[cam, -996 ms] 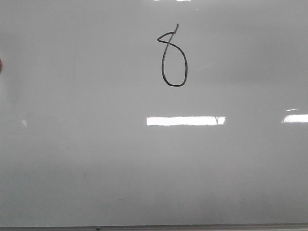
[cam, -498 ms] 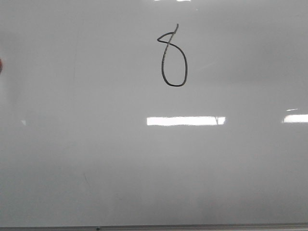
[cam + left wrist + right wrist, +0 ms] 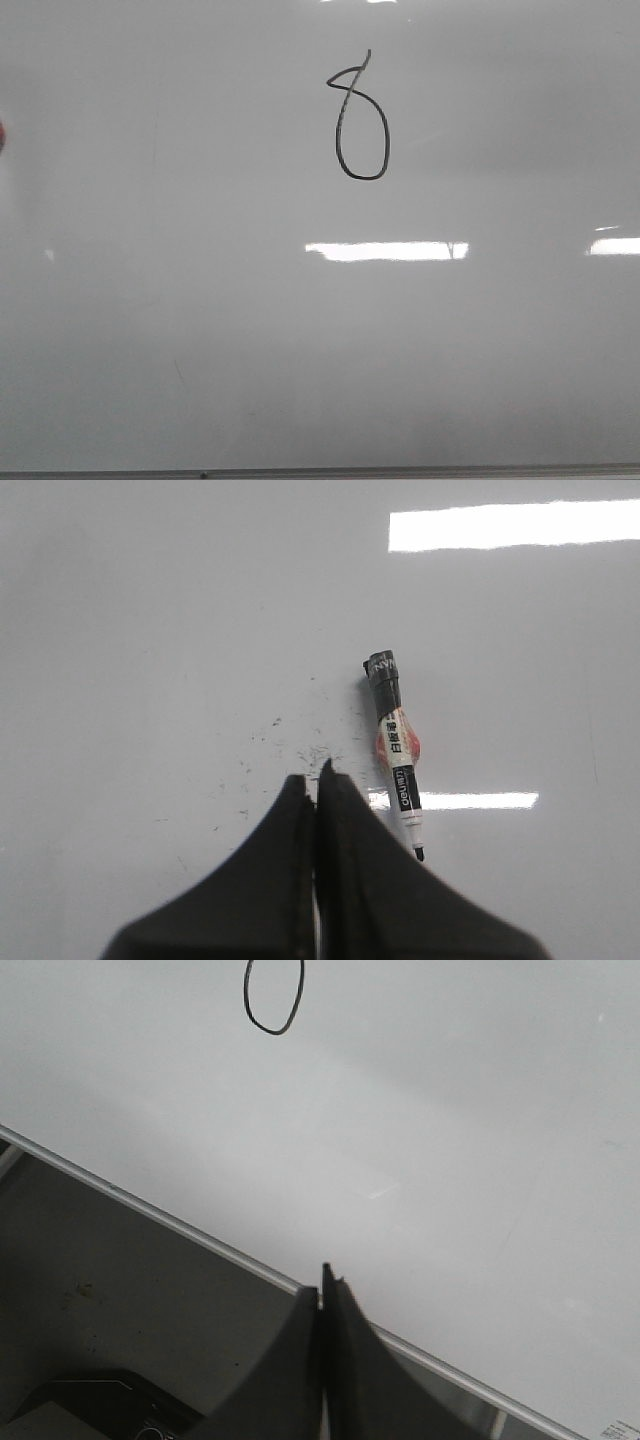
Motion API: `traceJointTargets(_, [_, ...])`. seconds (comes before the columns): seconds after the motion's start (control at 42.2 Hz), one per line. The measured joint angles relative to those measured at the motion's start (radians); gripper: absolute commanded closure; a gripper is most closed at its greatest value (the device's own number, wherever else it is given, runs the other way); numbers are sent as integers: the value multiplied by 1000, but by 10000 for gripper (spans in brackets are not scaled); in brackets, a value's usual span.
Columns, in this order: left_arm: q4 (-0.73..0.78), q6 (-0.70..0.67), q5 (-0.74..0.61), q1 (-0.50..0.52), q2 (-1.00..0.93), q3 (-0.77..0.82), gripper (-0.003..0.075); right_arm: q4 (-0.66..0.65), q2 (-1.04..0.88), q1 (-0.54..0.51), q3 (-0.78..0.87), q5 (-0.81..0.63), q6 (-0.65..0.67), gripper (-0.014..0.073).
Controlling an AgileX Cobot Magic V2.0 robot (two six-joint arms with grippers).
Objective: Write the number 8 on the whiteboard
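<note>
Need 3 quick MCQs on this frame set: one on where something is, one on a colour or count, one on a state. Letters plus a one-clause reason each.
1. Where on the whiteboard is the 8 in the front view?
A. Upper middle
B. Lower left corner
C. Beside the bottom edge

2. What colour is the 8's ink?
A. Red
B. Black
C. Blue

3. What state is the marker in?
A. Clamped in the left gripper
C. Lying loose on the board, tip bare
B. Clamped in the right gripper

Answers:
1. A: the figure sits high on the board, near the middle across.
2. B: the stroke is thin and black.
3. C: the left wrist view shows the marker flat on the board beside the left gripper, whose fingers are closed on nothing; the right gripper is closed and empty too.
</note>
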Motion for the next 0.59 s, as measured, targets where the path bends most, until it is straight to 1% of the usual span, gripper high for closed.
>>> traceJointTargets(0.213, [0,0,0,0,0,0,741,0,-20,-8,14,-2,0,662])
traceJointTargets(0.285, [0,0,0,0,0,0,741,0,-53,-41,42,-14,0,662])
traceJointTargets(0.356, [0,0,0,0,0,0,741,-8,-105,-98,89,-50,0,662])
traceJointTargets(0.474, [0,0,0,0,0,0,741,-8,-223,-211,214,-198,0,662])
traceJointTargets(0.593, [0,0,0,0,0,0,741,-8,-336,-288,352,-368,0,662])
